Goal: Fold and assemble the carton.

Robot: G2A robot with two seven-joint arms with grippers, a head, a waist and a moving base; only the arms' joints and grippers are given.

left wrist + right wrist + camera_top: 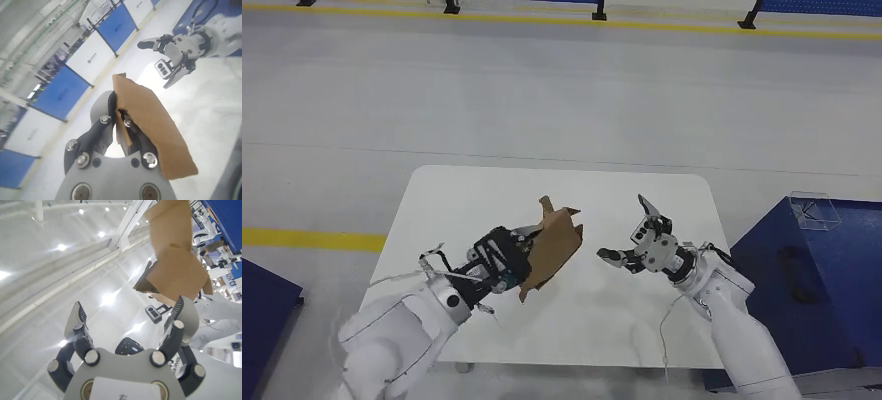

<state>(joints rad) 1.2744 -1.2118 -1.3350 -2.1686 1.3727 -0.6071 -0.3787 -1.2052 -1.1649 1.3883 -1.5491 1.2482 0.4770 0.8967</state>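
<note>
The left gripper [115,108] is clamped on the near edge of the brown carton [554,250], one finger outside the cardboard and the other tucked behind a bent flap. It holds the carton lifted off the white table [442,200]. The carton is a partly folded blank. Its long axis runs away from these fingers, tilting up towards the far side of the table, and a short flap sticks out at its far end. Its free long edge faces the right gripper [624,230], which hangs just beside that edge but apart from it, with its jaws spread wide and nothing between them. So the carton lies off to one side of the right gripper's open mouth, and I judge that this arm is the one placed to take or press a panel. There is bare tabletop beneath both grippers and beyond them, and the table's right edge is well apart from the right gripper.
</note>
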